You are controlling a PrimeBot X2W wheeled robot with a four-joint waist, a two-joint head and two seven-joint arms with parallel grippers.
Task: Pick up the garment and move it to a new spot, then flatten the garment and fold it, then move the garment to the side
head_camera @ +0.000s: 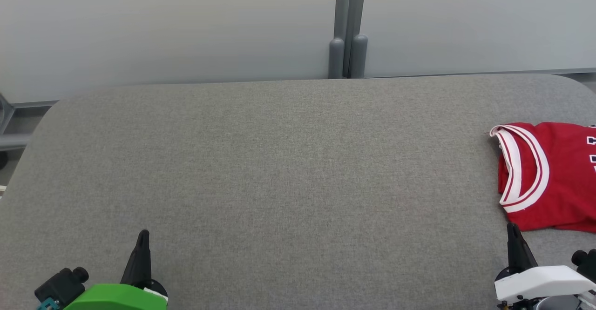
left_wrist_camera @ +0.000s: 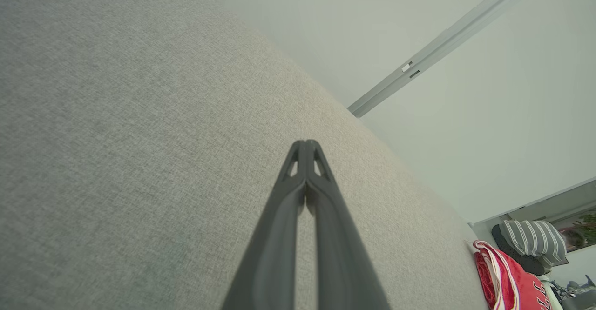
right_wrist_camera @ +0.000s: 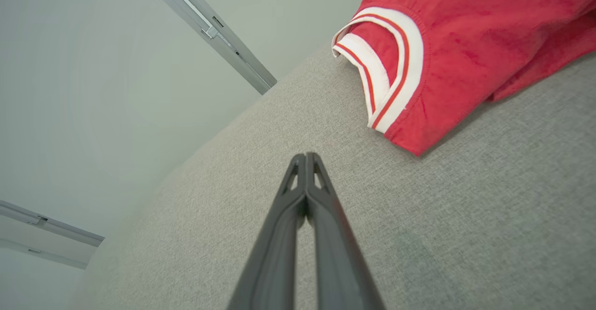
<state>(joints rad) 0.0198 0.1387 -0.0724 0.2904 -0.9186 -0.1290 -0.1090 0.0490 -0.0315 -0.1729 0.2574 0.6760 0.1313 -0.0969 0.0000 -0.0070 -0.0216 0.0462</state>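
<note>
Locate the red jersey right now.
In the head view the red jersey lies at the right edge of the grey fabric surface, just ahead of the shut right pincer.

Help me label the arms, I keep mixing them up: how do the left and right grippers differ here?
The left gripper has a green housing; the right gripper a white housing. The left gripper sits over grey fabric, far from the red jersey; the right gripper's tip is close beside it. Both are shut and empty.
</note>
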